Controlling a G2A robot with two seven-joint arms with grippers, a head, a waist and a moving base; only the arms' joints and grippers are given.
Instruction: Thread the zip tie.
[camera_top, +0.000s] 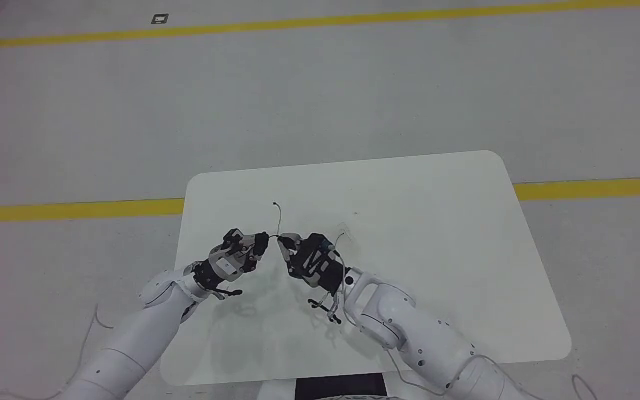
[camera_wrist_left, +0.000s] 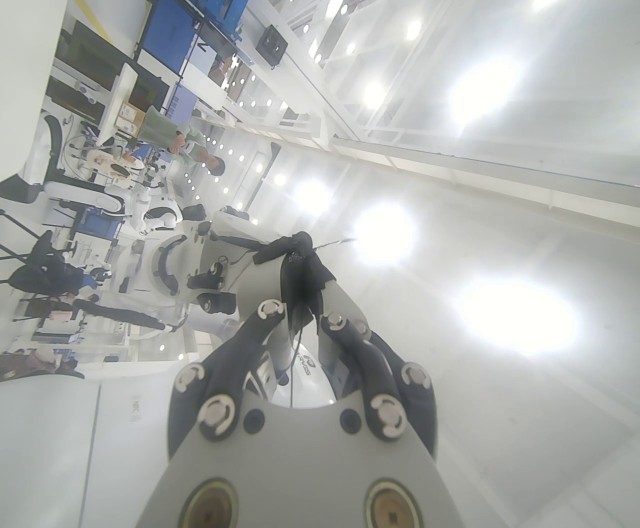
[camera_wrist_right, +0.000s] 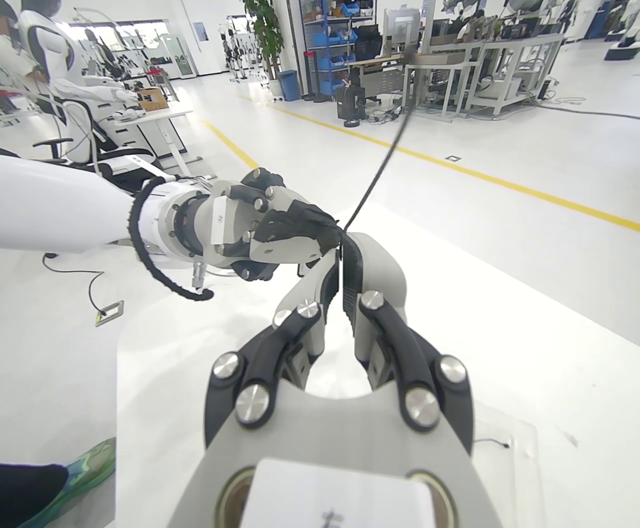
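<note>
- left gripper (camera_top: 259, 243): fingers pinched tight on the thin black plastic zip tie (camera_top: 277, 218), over the white rounded table (camera_top: 450, 225)
- right gripper (camera_top: 287, 243): pretty much tip to tip with it, clamped narrow on the same tie, free end poking out past both

1. Robotics lab, clearly: white robots (camera_wrist_right: 47, 60) parked at desks (camera_wrist_right: 160, 116).
2. Racks (camera_wrist_right: 320, 20) of blue bins (camera_wrist_right: 345, 37), benches (camera_wrist_right: 450, 60) trailing cables (camera_wrist_right: 575, 107).
3. Yellow line (camera_wrist_right: 500, 179) crossing a pale workshop floor (camera_wrist_right: 525, 145).

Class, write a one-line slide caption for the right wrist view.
The right gripper and left gripper meet tip to tip, both pinching the black zip tie, whose strap rises free.
</note>
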